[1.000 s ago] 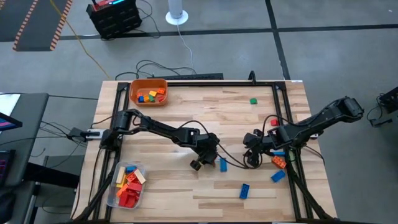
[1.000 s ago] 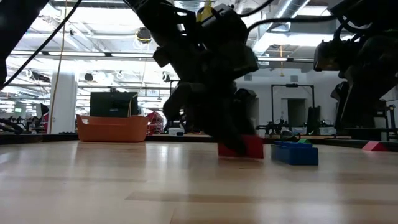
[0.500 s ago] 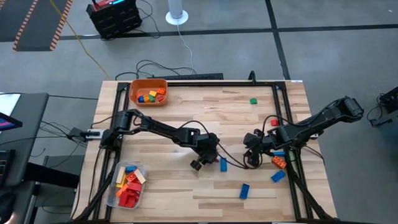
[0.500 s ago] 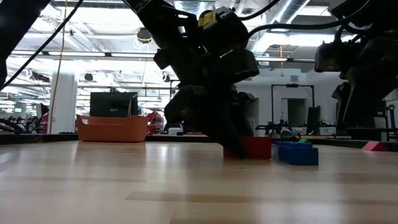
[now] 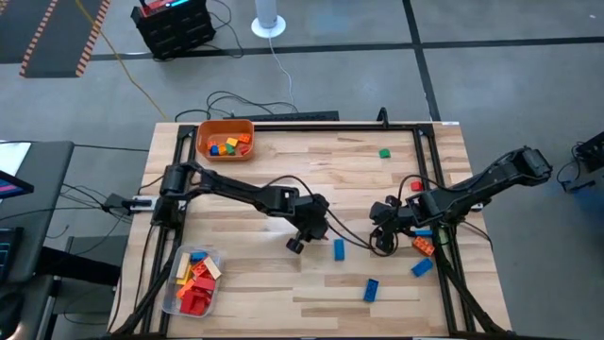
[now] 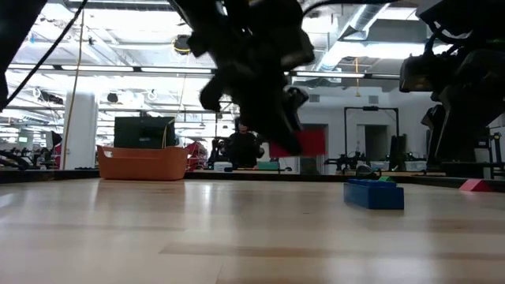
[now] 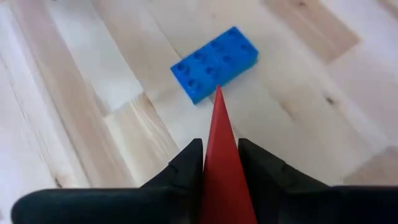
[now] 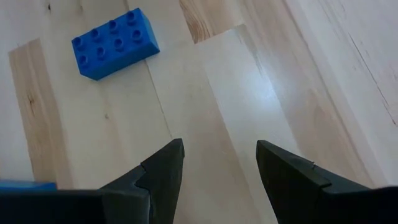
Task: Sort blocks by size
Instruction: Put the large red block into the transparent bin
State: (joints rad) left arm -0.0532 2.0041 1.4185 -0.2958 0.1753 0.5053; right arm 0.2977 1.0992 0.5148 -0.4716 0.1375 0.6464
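Observation:
A red block [image 6: 306, 142] hangs above the table near its middle, with my left gripper [image 5: 296, 244] shut on it. Just beyond it a blue block [image 7: 214, 62] lies flat on the wood [image 5: 339, 249]. My right gripper [image 5: 381, 229] hovers open over bare wood at the right [image 8: 217, 152], with a blue block [image 8: 115, 42] lying ahead of it. More blocks lie loose on the right half: blue [image 5: 371, 289], blue [image 5: 421, 268], orange [image 5: 423, 246], red [image 5: 416, 186] and green [image 5: 384, 153]. My left gripper pinches the red block [image 7: 219, 130] between its two fingers [image 7: 186, 165], one on each flat side. The fingers slant down from the table's left. The block juts out past the fingertips and hangs clear of the table.
An orange bin [image 5: 225, 139] with a few blocks stands at the far left corner. A clear tub [image 5: 193, 281] with several blocks sits at the near left. Black rails [image 5: 429, 161] and cables run along the table's sides. Blue blocks lie on the wood between the arms and the near edge.
My left gripper has taken hold of the red block, nudged it a little along the table, then raised it clear of the wood. The gripper has also drawn slightly toward the table's left. The blue block beside it stays where it was.

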